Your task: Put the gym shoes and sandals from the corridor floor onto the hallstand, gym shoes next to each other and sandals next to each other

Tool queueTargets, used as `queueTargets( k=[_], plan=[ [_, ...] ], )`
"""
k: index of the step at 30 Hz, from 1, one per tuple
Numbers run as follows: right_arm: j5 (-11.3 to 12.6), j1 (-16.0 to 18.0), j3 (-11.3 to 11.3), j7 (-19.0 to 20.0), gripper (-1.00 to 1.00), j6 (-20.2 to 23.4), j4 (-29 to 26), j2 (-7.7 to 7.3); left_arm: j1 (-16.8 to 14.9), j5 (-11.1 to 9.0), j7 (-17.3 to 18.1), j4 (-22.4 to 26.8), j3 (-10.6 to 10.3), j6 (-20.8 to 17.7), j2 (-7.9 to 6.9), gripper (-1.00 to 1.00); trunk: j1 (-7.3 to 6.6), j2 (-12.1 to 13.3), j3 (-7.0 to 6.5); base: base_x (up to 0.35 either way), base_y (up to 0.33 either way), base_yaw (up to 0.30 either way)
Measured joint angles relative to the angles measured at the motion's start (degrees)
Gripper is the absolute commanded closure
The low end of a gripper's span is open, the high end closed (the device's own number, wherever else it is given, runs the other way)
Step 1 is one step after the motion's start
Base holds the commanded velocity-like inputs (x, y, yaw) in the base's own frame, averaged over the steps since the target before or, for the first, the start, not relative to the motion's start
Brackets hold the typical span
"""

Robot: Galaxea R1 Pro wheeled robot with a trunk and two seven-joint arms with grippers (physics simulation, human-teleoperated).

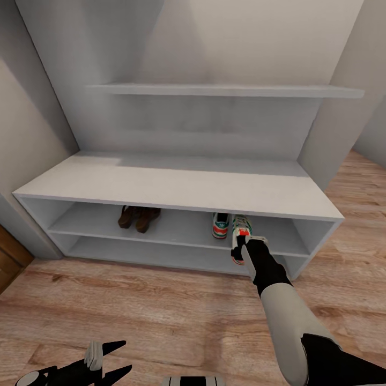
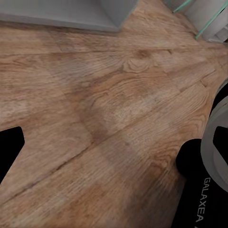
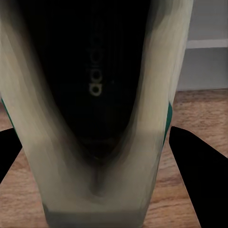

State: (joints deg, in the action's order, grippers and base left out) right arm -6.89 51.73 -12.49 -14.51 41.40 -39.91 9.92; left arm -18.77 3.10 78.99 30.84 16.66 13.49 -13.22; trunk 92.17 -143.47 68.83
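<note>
While the right gripper (image 1: pixel 242 247) is reaching to the front edge of the hallstand (image 1: pixel 177 185), it is clasping the second gym shoe (image 1: pixel 239 238) at the heel, the shoe half onto the upper open shelf and overhanging its lip.

Step in hand, by judgement: the last placement. Next move is calling for a push inward, keeping the shoe parallel to its mate, then a release and a straight withdrawal clear of the bench top.

Item, first gym shoe (image 1: pixel 220 225): resting on the same shelf, just beside the held one, cream with red-orange and green accents.

Item, sandals (image 1: pixel 138 218): brown pair, sitting side by side farther left on that shelf.

Item, left gripper (image 1: pixel 110 360): hanging low over the corridor floor (image 2: pixel 104 109), fingers spread, carrying nothing.
</note>
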Motion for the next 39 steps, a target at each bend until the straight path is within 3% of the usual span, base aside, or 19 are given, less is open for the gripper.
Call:
queueTargets(
  k=[39],
  plan=[
    [-0.08, -0.09, -0.08, 0.02, 1.00, -2.08, 0.87, 0.00, 0.00, -0.13, 0.00, 0.00, -0.06, 0.04, 0.18, -1.00, -0.02, 0.00, 0.00, 0.090, -0.023, 0.000]
  ],
)
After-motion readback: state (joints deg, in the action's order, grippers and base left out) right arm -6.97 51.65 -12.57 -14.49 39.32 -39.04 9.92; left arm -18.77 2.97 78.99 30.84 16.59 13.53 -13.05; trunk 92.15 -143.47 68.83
